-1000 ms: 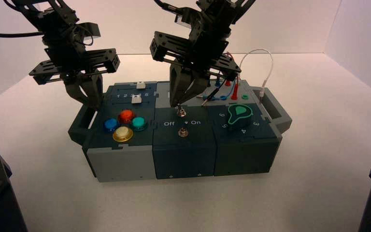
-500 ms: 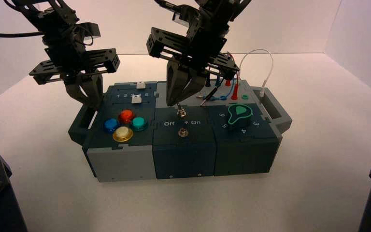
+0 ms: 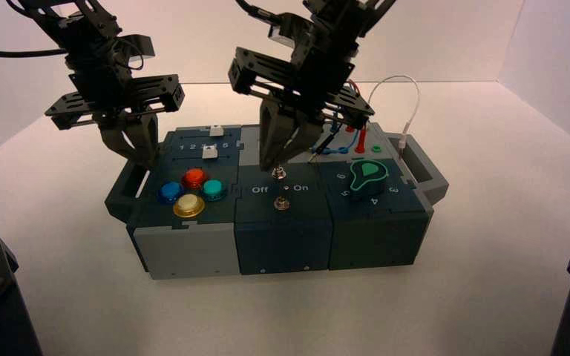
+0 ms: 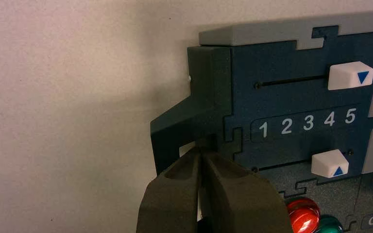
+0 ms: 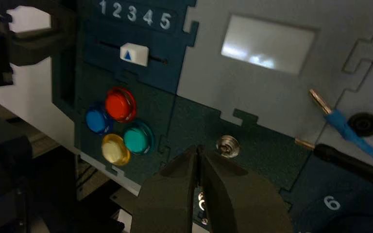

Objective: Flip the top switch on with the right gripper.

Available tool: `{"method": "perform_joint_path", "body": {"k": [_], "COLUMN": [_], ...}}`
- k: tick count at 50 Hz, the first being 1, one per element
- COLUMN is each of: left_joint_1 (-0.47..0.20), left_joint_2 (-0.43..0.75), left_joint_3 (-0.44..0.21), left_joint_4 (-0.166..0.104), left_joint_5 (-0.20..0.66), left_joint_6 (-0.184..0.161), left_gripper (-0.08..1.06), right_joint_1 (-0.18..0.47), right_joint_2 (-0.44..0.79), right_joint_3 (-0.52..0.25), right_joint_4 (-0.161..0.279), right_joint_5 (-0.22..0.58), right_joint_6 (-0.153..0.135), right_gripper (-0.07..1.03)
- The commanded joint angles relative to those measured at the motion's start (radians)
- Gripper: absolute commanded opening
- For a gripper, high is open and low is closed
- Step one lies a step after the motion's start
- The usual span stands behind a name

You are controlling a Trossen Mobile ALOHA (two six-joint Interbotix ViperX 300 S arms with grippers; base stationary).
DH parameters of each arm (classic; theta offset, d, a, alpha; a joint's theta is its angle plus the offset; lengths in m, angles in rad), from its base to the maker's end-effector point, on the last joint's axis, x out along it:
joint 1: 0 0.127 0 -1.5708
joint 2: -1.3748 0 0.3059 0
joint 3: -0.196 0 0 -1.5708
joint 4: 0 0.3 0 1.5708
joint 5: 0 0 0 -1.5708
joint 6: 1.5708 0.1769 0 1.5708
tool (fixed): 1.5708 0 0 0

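The top switch [image 3: 279, 174] is a tiny silver toggle in the box's dark middle panel, above the "Off" and "On" lettering. My right gripper [image 3: 273, 165] hangs over it, shut, with its point just to the Off side of the toggle. In the right wrist view the top switch [image 5: 228, 145] shows end-on right beside my right gripper [image 5: 197, 148], and I cannot tell whether they touch. A second toggle [image 3: 283, 202] sits nearer the front. My left gripper [image 3: 147, 159] is shut and idle over the box's left handle [image 4: 175, 128].
Red, blue, teal and yellow buttons [image 3: 191, 190] fill the left panel, with two white sliders [image 4: 350, 75] behind them. A green knob [image 3: 367, 172] and red and blue plugged wires [image 3: 345, 141] lie close to the right of my right gripper. A white cable [image 3: 408, 104] loops at the back right.
My right gripper rose and swung slightly left, then came back down with its point closer beside the top switch. The left arm has not moved.
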Motion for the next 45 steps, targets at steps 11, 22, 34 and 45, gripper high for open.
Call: {"method": "perform_joint_path", "body": {"k": [11,22,34,45], "left_joint_1": [-0.005,-0.005,-0.005,-0.005], "left_joint_2": [0.037,0.037,0.037,0.037], "left_joint_3": [-0.003,-0.003,-0.003,-0.003], "left_joint_4": [0.014,0.014,0.014,0.015], "left_joint_5": [-0.029,-0.028,-0.028,-0.028], "left_joint_6": [0.037,0.038,0.040,0.040], "left_gripper": [-0.03,-0.03,-0.03,-0.03], "right_joint_1": [-0.002,-0.029,-0.048,-0.048], "right_joint_2": [-0.028,-0.044,-0.051,-0.038], "right_joint_3": [0.017,0.026,0.035,0.041], "right_joint_4": [0.002,-0.009,-0.012,-0.014], "right_joint_5": [-0.041,-0.048,-0.048,-0.061], "right_joint_6": [0.006,0.006,0.006,0.005], "right_gripper": [-0.02,-0.02,-0.02,-0.02]}}
